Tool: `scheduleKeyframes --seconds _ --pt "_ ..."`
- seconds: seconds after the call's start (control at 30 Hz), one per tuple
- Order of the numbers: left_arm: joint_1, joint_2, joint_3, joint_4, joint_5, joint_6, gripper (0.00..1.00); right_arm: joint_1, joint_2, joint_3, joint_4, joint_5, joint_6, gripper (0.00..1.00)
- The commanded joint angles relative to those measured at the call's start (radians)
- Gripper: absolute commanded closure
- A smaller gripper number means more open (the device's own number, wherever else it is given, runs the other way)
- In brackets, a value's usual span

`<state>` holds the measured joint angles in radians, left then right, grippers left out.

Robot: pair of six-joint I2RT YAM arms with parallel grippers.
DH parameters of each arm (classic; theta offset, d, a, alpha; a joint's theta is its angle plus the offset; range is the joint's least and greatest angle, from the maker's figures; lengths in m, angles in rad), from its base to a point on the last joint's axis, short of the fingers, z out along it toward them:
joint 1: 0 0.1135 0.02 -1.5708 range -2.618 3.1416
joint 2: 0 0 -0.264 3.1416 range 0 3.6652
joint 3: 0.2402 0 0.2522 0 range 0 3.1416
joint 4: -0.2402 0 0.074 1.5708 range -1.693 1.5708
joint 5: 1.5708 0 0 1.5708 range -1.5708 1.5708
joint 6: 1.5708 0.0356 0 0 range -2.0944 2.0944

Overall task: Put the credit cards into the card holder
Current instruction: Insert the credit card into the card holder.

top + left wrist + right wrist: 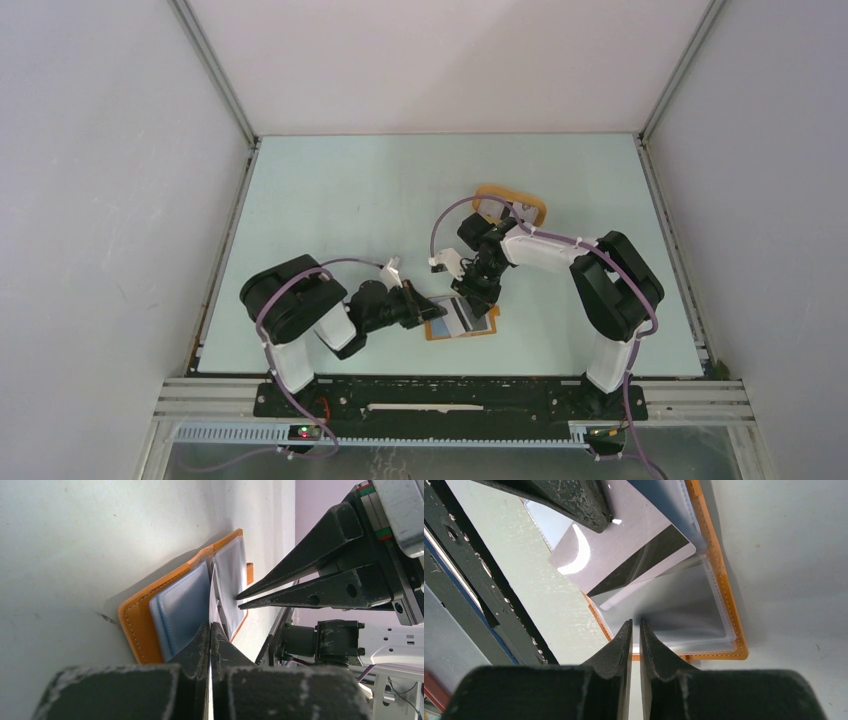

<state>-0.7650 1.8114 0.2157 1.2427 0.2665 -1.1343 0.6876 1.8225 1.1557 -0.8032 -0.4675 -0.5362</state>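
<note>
Left claw [210, 626] is gripping the striped card [624, 555] over the card holder [725, 605]; right claw [634, 625] is pinching its sleeve [684, 607]; insertion is likely needing squarer alignment

The tabletop [350, 200] before me is a pale, minty green, smooth and matte, with a few small dark specks that I see up close. Toward its far side, a little right of the middle, lies an oval tray [497, 189] with an orange rim, partly hidden from above. Whitish walls [100, 220] close me in at the left, right and back, joined by grey metal rails [214, 70] running along the corners.
</note>
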Motion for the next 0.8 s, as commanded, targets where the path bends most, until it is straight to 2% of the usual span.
scheduleKeyframes --seconds 0.0,0.43,0.77 --pt "0.017 -0.042 0.020 -0.066 0.032 0.063 1.00 -0.003 -0.010 0.040 -0.004 0.026 0.014 0.83" --pt "0.036 -0.065 0.084 -0.190 0.107 0.124 1.00 -0.033 -0.029 0.039 -0.005 0.012 0.014 0.82" --pt "0.051 -0.059 0.098 -0.215 0.149 0.129 1.00 -0.033 -0.011 0.040 0.003 0.042 0.025 0.82"
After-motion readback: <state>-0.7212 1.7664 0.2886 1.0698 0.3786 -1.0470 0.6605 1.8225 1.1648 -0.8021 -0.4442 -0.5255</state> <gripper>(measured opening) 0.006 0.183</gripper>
